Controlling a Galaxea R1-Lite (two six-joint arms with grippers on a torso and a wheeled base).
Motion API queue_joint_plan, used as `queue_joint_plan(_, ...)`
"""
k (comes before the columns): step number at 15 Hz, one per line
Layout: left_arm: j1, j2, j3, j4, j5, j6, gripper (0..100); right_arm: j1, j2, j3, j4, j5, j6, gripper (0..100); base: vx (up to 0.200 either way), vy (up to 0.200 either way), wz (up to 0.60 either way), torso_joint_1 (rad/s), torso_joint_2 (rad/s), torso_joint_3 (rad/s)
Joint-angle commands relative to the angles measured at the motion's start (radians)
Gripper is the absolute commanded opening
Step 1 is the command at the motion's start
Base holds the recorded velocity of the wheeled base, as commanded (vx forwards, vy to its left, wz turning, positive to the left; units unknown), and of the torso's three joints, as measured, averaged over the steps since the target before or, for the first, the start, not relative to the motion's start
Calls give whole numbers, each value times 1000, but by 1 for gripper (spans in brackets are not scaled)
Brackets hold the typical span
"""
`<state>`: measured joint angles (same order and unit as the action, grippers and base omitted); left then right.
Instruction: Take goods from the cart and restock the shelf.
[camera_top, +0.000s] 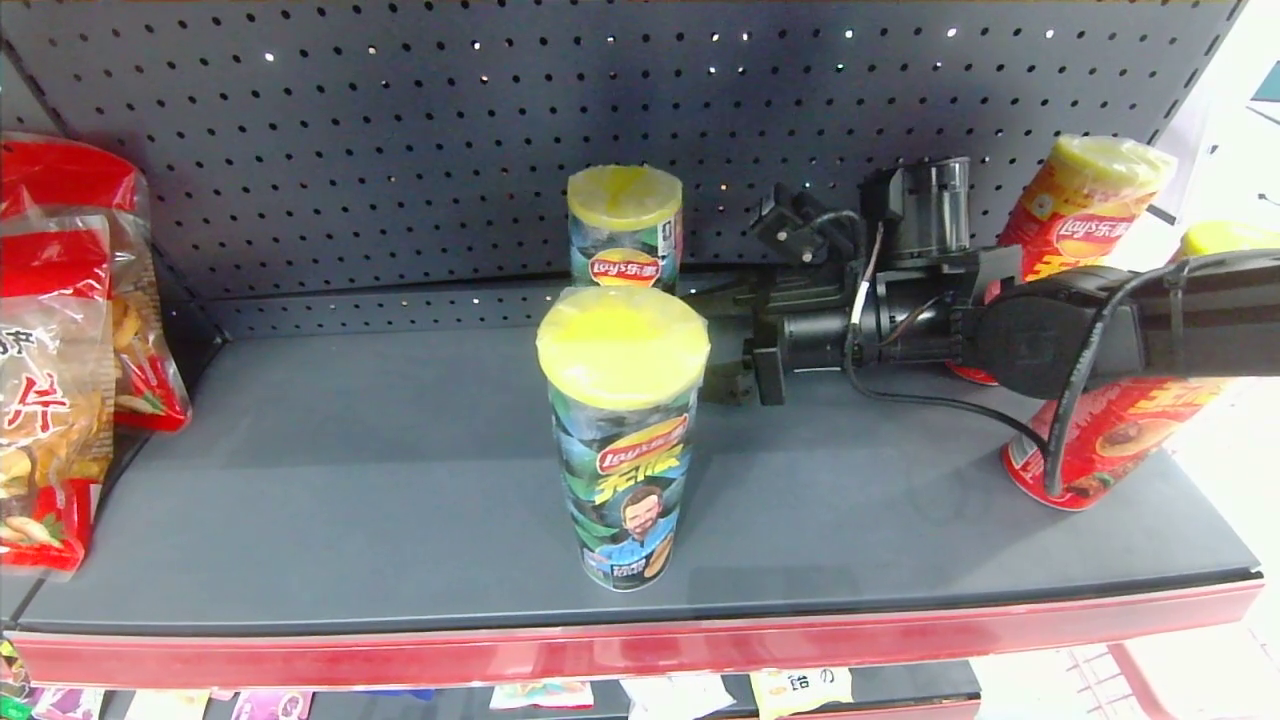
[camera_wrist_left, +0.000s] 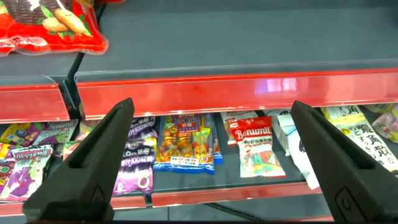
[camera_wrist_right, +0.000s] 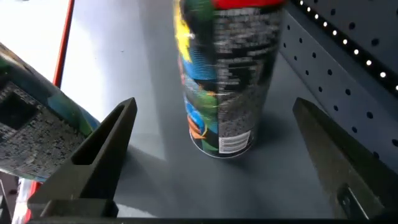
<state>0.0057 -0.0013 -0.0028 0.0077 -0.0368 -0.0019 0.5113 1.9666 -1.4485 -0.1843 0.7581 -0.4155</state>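
Black arm (camera_top: 1100, 325), looped black cable (camera_top: 930, 402), tapered fingers (camera_wrist_left: 93, 168)

You can make out a red oval logo over yellow characters on the front can (camera_top: 622, 440) and the rear can (camera_top: 625, 235), the same logo on the red can (camera_top: 1085, 200), large red characters on the snack bag (camera_top: 40, 400), and probably a barcode low on the rear can's back.

Dark pegboard backing (camera_top: 400, 150), perhaps backlit

Shelf (camera_top: 350, 480): front chip can (camera_top: 622, 440) at centre; rear chip can (camera_top: 625, 228) directly behind it; snack bags (camera_top: 60, 350) at left; two more chip cans (camera_top: 1085, 215) at right.
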Motion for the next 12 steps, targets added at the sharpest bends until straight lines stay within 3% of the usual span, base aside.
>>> queue_joint_plan(1, 0, 1, 0, 0, 0, -1, 100, 1, 18, -7, 0, 0, 0, 100, 0, 0, 0, 0, 0, 0)
queue_joint_plan(12, 0, 1, 0, 0, 0, -1, 100, -33, 37, -35, 0, 4, 0, 100, 0, 0, 0, 0, 0, 0)
